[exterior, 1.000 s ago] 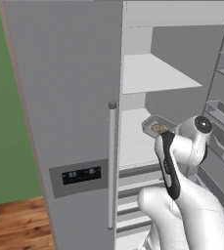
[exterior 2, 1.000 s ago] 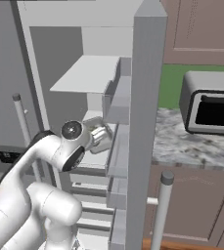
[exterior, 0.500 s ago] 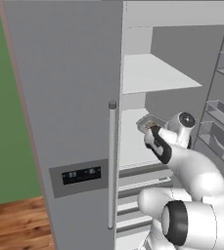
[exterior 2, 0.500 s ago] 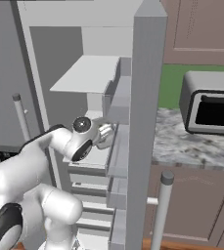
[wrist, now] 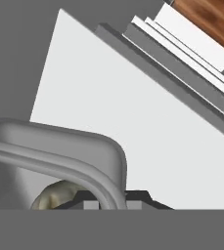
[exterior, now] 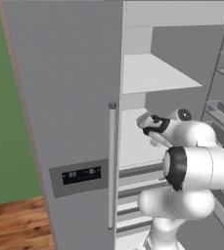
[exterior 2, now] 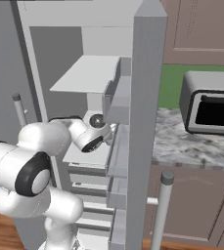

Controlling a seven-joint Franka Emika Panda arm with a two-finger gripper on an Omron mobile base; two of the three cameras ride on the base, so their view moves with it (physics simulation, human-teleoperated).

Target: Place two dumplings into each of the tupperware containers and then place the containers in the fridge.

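The fridge stands open, showing white shelves. My gripper reaches inside, just above the middle shelf, and is shut on the rim of the grey tupperware container. In the hand view the container's rounded grey rim curves across the lower left, with one tan dumpling visible inside and a dark fingertip against its wall. The white shelf lies beneath. In the right base view my hand sits by the door's inner edge, which hides the container.
The left fridge door carries a vertical bar handle and a dark display panel. The open right door with its bins stands close beside my arm. A dark oven sits on the marble counter.
My arm has swung further into the fridge, carrying the grey container a little left and deeper over the middle shelf. The grip has stayed shut.
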